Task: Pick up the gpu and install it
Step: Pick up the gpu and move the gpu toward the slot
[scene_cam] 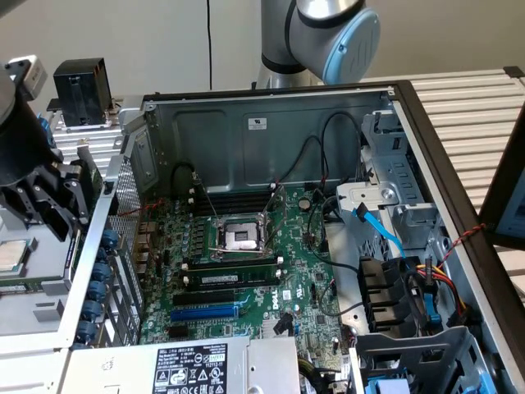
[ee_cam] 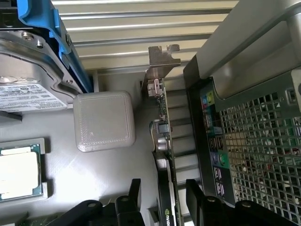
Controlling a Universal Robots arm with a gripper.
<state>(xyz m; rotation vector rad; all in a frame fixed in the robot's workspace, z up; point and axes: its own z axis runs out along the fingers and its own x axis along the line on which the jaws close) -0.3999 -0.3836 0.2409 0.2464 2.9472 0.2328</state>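
Outside the computer case (ee_cam: 254, 141), along the bench (ee_cam: 108, 174) edge nearest it, the gpu (ee_cam: 162, 127) is standing on edge beside the case's rear wall. The gripper (ee_cam: 163, 193) is hanging wide open, its fingers (ee_cam: 195, 195) straddling the card's near end, holding nothing.
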